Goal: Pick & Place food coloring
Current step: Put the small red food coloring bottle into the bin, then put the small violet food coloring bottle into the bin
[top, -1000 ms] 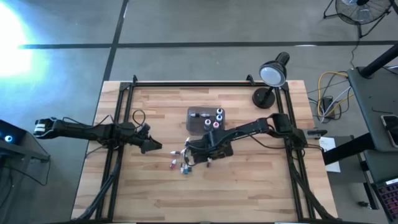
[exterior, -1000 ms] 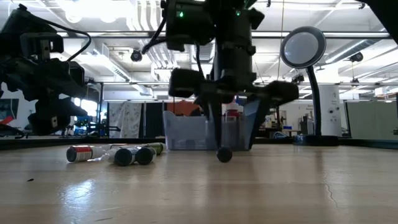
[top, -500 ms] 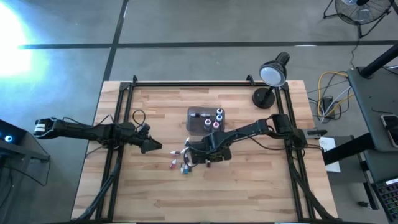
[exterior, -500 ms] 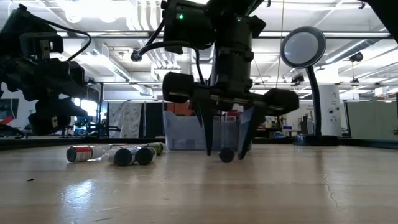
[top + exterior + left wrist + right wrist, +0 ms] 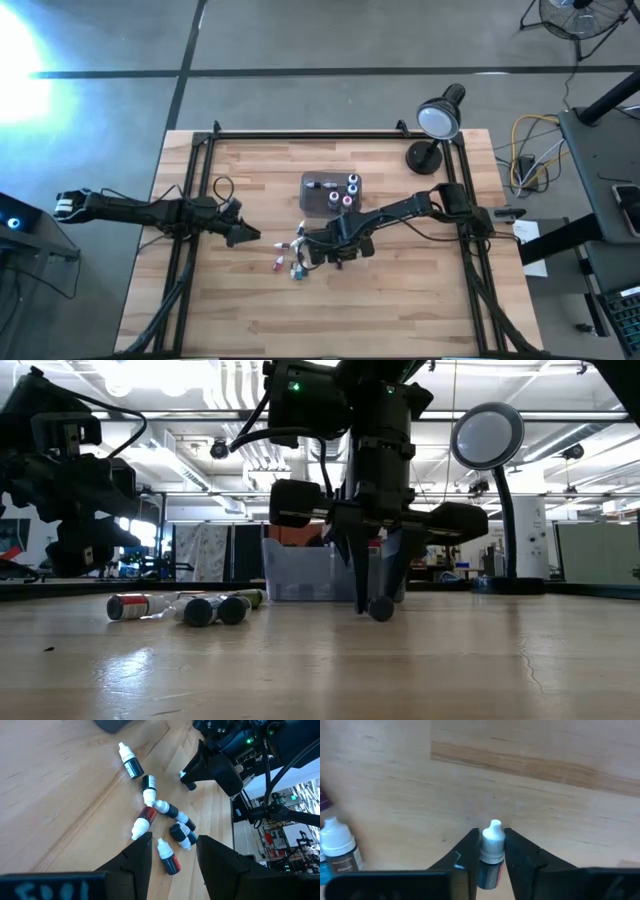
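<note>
Two dark robot arms reach over a pale, striped wooden table. From above, the left gripper (image 5: 245, 235) waits on the left side, out of the way, while the right gripper (image 5: 335, 252) hangs low at the centre, just near of a clear grey tray (image 5: 312, 198) holding several upright bottles. A loose cluster of bottles (image 5: 288, 260) lies on the wood immediately left of it (presumably waiting their turn).

At table height, the right gripper's fingers point straight down, pinched onto a small dark bottle (image 5: 380, 608) resting on the table, seemingly ready to lift. The tray stands behind.

From the left wrist, the left gripper's own fingers (image 5: 142, 852) stand apart, empty, above the scattered bottles: tiny cylinders, dark or red, with white conical caps.

From the right wrist, the fingers (image 5: 520, 852) squeeze the bottle's ribbed white cap just above its dark body. Another white-capped bottle (image 5: 337, 845) stands nearby.
</note>
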